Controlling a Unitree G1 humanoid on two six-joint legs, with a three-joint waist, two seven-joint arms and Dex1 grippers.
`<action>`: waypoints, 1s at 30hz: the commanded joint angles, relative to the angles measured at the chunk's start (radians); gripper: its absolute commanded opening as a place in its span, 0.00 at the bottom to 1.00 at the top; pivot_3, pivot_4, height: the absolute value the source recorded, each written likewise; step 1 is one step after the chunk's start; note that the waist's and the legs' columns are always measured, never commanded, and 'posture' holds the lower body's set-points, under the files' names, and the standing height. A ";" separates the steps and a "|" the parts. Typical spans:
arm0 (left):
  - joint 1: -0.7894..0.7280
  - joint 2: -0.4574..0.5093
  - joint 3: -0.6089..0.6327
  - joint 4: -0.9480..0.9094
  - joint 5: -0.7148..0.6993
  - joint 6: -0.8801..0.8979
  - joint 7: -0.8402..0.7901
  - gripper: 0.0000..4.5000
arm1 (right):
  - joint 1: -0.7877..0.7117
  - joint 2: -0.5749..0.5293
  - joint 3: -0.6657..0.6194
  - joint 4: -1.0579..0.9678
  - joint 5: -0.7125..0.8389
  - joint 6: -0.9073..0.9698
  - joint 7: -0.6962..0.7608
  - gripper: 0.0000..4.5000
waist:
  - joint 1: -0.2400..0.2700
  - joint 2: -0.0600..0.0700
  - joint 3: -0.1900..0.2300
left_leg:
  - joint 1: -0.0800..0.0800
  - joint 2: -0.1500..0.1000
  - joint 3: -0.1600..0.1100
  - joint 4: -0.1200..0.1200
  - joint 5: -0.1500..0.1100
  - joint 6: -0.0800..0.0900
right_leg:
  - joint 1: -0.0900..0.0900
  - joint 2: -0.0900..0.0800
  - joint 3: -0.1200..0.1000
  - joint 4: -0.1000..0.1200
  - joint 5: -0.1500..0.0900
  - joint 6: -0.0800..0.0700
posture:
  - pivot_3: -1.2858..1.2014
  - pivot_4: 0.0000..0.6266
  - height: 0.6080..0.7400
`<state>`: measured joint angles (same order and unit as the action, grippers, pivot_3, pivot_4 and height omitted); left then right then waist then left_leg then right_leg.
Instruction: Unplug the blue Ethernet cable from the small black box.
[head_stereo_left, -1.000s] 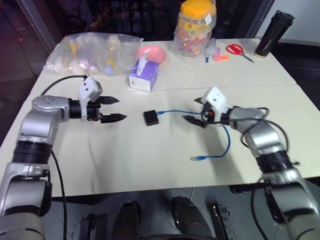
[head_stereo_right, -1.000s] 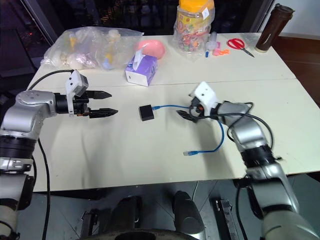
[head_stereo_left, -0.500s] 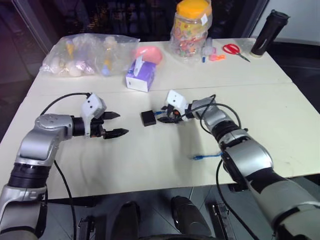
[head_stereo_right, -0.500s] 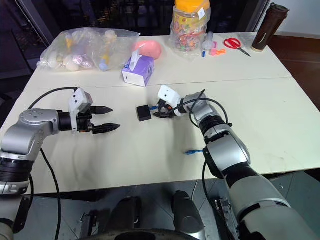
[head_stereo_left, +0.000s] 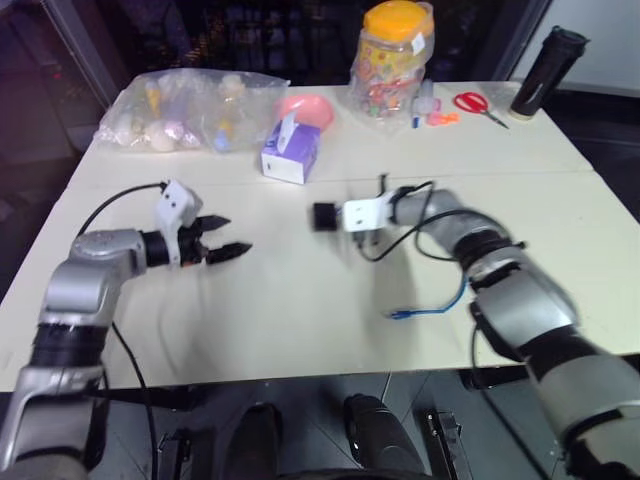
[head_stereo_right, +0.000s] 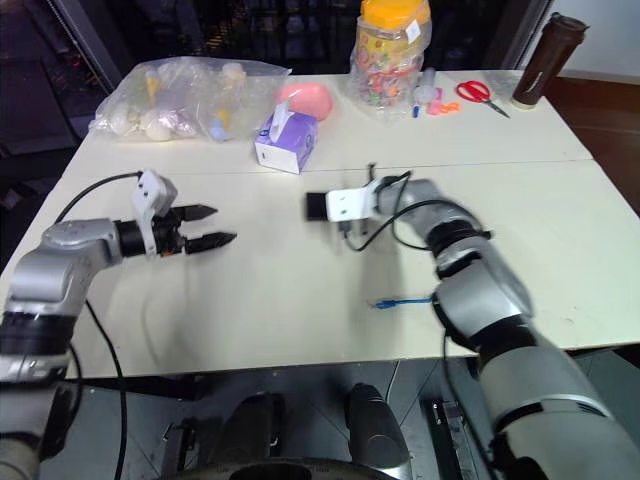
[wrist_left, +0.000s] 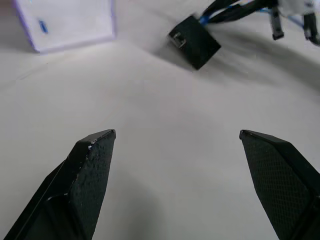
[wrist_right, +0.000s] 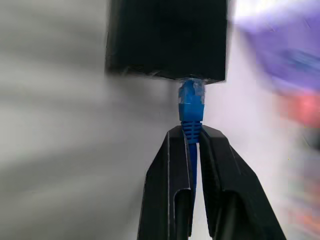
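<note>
My right gripper (wrist_right: 191, 137) is clamped on the blue Ethernet cable (wrist_right: 191, 106) just behind its plug (seated in the small black box (head_stereo_left: 324, 216), mid-tabletop); my left gripper (head_stereo_left: 232, 247) gapes wide, empty.

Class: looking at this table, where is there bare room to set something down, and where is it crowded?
Free: the near strip of the table, between the left gripper and the loose cable end; also the right side past the right arm. Crowded: the far edge, from bag and tissue box to jar, scissors and bottle.
</note>
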<state>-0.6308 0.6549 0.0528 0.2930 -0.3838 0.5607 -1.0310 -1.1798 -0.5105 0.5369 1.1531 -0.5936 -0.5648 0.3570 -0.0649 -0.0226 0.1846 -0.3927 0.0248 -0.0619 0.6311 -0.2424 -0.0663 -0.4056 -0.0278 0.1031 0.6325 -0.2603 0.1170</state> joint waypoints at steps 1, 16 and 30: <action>-0.168 -0.083 0.005 0.208 -0.023 -0.053 -0.067 0.93 | 0.014 -0.059 -0.061 -0.179 -0.010 -0.019 -0.121 0.01 | -0.005 0.000 0.000 | 0.000 0.000 0.000 -0.001 0.000 0.000 | 0.000 0.000 0.000 0.000 0.000 0.001 | 0.52 0.24 1.00; -0.678 -0.409 0.091 0.939 0.024 -0.293 -0.121 0.93 | 0.278 -0.197 -0.274 -0.793 0.031 0.198 -0.075 0.01 | -0.009 -0.001 0.000 | -0.002 -0.001 0.001 -0.004 -0.002 0.003 | -0.002 0.000 0.000 -0.003 -0.001 0.002 | 0.52 0.24 1.00; -0.736 -0.468 0.170 0.991 0.052 -0.321 -0.138 0.17 | 0.366 -0.165 -0.303 -0.968 0.037 0.288 -0.008 0.00 | -0.004 -0.001 0.000 | 0.000 -0.001 0.001 -0.003 -0.002 0.003 | -0.001 0.000 0.000 -0.001 -0.001 0.002 | 0.52 0.24 1.00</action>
<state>-1.3415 0.1826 0.2108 1.2954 -0.3375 0.2514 -1.1660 -0.8101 -0.6821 0.2605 0.2527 -0.5748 -0.2714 0.3451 -0.0693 -0.0238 0.1846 -0.3931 0.0242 -0.0612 0.6278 -0.2440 -0.0634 -0.4070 -0.0274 0.1035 0.6318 -0.2610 0.1195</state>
